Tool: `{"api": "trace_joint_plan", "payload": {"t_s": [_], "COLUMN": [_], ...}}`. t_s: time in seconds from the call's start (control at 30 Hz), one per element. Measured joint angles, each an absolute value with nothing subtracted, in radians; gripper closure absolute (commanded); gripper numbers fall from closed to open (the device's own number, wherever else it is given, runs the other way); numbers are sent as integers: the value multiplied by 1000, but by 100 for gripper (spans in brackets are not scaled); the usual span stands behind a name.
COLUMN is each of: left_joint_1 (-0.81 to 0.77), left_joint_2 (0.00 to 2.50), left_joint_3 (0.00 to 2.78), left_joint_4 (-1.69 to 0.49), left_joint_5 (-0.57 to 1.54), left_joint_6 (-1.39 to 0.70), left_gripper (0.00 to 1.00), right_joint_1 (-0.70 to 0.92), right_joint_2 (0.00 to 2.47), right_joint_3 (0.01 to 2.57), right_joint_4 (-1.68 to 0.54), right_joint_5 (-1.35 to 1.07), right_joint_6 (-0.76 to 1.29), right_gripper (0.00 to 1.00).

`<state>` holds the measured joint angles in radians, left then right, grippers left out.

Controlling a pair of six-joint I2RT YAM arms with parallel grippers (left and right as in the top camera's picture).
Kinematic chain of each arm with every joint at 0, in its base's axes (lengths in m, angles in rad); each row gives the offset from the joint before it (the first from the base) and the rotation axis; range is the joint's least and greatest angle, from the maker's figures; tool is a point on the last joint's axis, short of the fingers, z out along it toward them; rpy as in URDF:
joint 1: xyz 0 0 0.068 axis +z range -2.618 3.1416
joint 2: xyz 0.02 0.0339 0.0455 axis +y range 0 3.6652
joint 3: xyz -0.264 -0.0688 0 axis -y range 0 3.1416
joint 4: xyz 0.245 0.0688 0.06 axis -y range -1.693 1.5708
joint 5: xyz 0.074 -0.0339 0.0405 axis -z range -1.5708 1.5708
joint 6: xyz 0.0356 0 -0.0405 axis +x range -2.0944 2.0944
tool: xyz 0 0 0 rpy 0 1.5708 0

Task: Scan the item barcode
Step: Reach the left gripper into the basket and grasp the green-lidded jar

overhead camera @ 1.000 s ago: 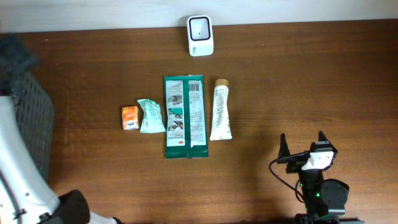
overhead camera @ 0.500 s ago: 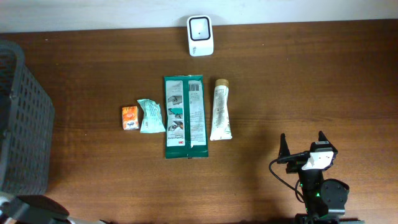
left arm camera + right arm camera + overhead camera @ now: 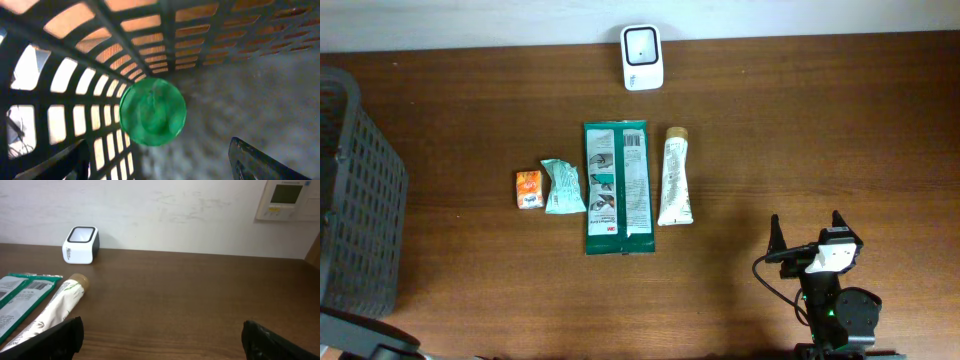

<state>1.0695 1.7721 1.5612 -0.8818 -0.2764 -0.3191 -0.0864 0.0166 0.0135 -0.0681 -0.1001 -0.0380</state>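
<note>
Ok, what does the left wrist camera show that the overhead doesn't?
Only the left wrist view: the inside of the dark plastic lattice basket, with a blurred round green object in it, and the left gripper open, its fingers wide apart at the bottom edge.

Only the overhead: the white barcode scanner, small orange box, crumpled teal packet, flat green pouch, white tube and the open right gripper.

Both: the basket itself, seen from outside in the overhead.

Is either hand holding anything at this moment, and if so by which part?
Nothing is held. The left hand is open at the basket, not touching the green round thing in it; the right hand is open and empty.
</note>
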Motion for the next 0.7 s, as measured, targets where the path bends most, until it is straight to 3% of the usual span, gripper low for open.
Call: {"api": "trace_joint_plan", "payload": {"t_s": [0.7], "left_joint_1": [1068], "left_joint_2": [1881], "left_joint_3": [1561], "left_joint_4": [-842], "left_joint_5": [-361], "left_joint_6": [-223], "left_gripper": [13], "right_joint_1": [-86], "right_joint_2": [17], "right_joint_3": [14], "right_joint_4": [-68], "right_joint_5": [-100], "right_joint_6": [-38], "right_gripper": [2]}}
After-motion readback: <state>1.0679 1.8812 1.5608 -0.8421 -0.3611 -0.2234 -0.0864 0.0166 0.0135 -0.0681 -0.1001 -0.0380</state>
